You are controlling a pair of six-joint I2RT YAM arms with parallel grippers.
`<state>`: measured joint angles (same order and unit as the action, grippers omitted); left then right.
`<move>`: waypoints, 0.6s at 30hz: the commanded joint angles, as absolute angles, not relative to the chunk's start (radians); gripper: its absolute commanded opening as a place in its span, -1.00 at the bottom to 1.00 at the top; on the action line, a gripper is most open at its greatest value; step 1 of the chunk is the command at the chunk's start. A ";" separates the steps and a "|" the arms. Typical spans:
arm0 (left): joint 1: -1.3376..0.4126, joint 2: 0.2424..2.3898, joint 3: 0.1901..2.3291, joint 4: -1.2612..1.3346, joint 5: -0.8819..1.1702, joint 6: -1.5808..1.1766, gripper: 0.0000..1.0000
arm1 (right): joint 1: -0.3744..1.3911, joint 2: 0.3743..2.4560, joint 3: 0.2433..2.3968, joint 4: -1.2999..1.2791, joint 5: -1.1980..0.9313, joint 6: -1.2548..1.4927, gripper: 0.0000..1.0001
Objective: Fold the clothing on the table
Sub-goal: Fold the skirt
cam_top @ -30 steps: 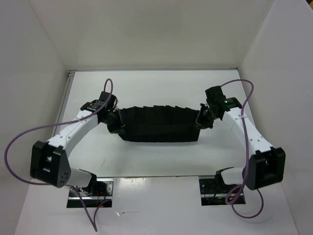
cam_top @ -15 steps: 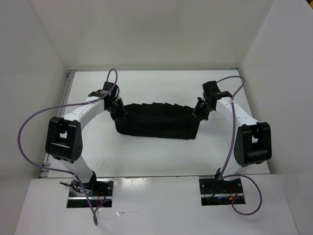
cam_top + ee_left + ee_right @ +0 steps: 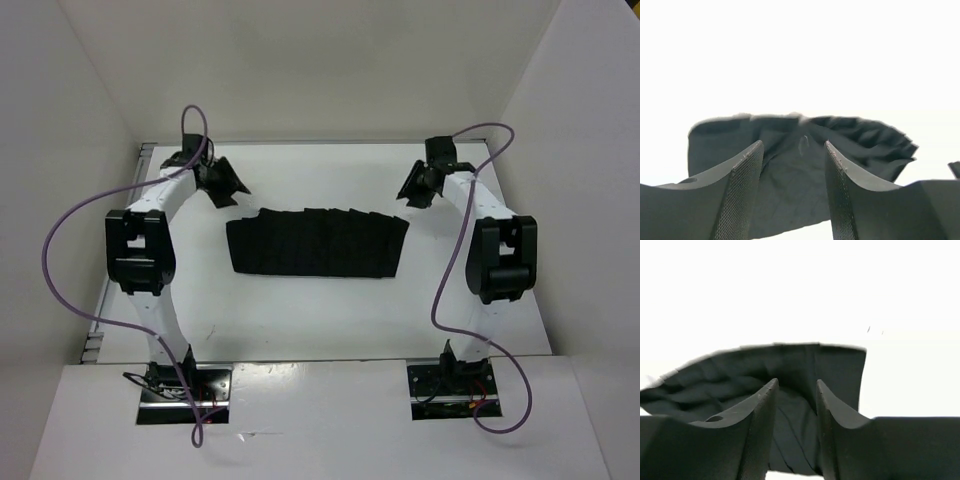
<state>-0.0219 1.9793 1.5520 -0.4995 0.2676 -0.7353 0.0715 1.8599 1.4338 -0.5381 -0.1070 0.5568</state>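
The clothing (image 3: 315, 245), a black pleated garment, lies flat on the white table (image 3: 300, 320) as a wide, shallow band, its long side running left to right between the two arms, roughly at mid-table. Its pleats run from near edge to far edge, and the far edge shows a stepped, saw-tooth outline where they overlap; the near edge is straighter. The left gripper (image 3: 225, 188) hangs beyond the band's far left corner, apart from the cloth, and the right gripper (image 3: 410, 190) hangs beyond the far right corner, close to that corner but not touching it. Both are partly spread and hold nothing. In the left wrist view the left gripper (image 3: 793, 146) shows its two textured fingers (image 3: 742, 190) parted, with the clothing (image 3: 860, 142) lying on the table below and past them, seen through the gap. The right wrist view gives the same account: the right gripper (image 3: 796, 384) has its fingers (image 3: 757, 430) apart with only air between, and the clothing (image 3: 790, 360) spreads out beneath, one squared corner at the right. A purple cable (image 3: 60, 250) loops wide off the left arm, and another purple cable (image 3: 445, 300) trails down beside the right arm.
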 commanded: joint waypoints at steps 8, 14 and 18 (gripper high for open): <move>-0.044 1.679 1.370 -0.428 0.308 -0.686 0.21 | 0.084 1.617 1.386 -0.659 -0.095 0.477 0.15; -0.144 1.580 1.203 -0.388 0.388 -0.595 0.19 | 0.084 1.517 1.166 -0.649 -0.182 0.450 0.40; -0.189 1.560 1.169 -0.388 0.327 -0.577 0.19 | 0.084 1.555 1.146 -0.640 -0.202 0.440 0.45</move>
<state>-0.1707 1.6188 1.1824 -0.4191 0.3401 -0.6323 0.0788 1.5494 1.1461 -0.6456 -0.1665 0.4728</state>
